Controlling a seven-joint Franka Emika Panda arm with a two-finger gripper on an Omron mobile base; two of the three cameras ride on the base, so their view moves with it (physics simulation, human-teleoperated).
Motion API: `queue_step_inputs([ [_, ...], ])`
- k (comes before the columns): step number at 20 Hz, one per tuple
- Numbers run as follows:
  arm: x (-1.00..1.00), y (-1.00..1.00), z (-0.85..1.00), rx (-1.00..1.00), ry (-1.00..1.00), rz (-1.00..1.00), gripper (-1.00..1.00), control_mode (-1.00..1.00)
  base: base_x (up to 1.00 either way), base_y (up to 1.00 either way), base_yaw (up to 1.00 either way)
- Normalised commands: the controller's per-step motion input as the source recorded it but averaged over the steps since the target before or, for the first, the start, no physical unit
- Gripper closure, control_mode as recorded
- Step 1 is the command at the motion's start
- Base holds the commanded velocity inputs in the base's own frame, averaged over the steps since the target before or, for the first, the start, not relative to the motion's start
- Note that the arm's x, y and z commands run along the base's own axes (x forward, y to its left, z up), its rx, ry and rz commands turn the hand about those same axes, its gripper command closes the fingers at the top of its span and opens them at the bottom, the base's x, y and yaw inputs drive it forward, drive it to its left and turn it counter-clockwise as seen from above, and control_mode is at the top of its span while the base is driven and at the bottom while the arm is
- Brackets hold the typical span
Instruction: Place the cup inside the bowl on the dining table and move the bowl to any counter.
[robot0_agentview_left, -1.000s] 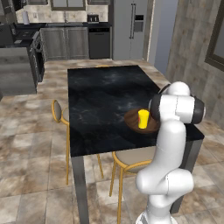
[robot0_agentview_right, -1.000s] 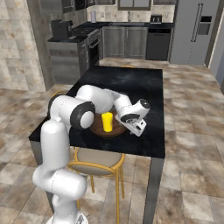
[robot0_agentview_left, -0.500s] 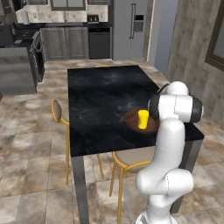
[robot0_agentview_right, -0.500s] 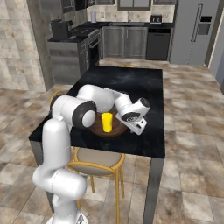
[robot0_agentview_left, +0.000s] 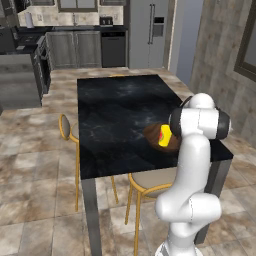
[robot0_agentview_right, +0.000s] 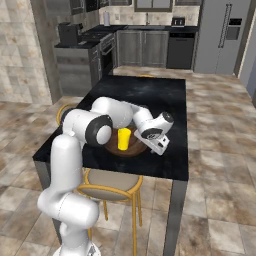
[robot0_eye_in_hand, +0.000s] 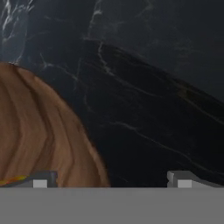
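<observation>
Simulated kitchen with stone-tiled floor; a black marble-veined desk (robot0_agentview_right: 150, 95) stands in the middle and serves as the landmark. Claw (robot0_eye_in_hand: 111, 179): hand view, two finger tips set wide apart, released, the bowl's rim between them; one tip lies over the bowl (robot0_eye_in_hand: 39, 135), the other over bare desk top (robot0_eye_in_hand: 153, 109). In the right base view the hand (robot0_agentview_right: 156, 134) hangs low over the desk's near end, just beside the bowl (robot0_agentview_right: 132, 149) on the side away from the arm's shoulder. Bowl: dark-brown wood, resting on the desk close to its near edge (robot0_agentview_left: 155, 135). Cup (robot0_agentview_right: 123, 138): bright yellow, upright inside the bowl, also seen in the left base view (robot0_agentview_left: 165, 135), partly hidden there by the arm's upper link. Yellow-framed chairs: one tucked under the near end of the desk (robot0_agentview_right: 107, 180), another at its long side (robot0_agentview_left: 67, 127). Beyond the far end of the desk: grey cabinets under a black counter (robot0_agentview_right: 145, 28), a steel refrigerator (robot0_agentview_right: 222, 35), and a stove (robot0_agentview_right: 102, 47).
</observation>
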Motion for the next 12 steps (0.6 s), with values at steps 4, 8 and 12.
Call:
queue_step_inputs([
  [4, 0.00, 0.00, 0.00, 0.00, 0.03, 0.00, -1.00, -1.00, 0.00, 0.00, 0.00],
  [8, 0.00, 0.00, 0.00, 0.00, 0.02, 0.00, 1.00, -1.00, 0.00, 0.00, 0.00],
  [12, 0.00, 0.00, 0.00, 0.00, 0.02, 0.00, 1.00, -1.00, 0.00, 0.00, 0.00],
])
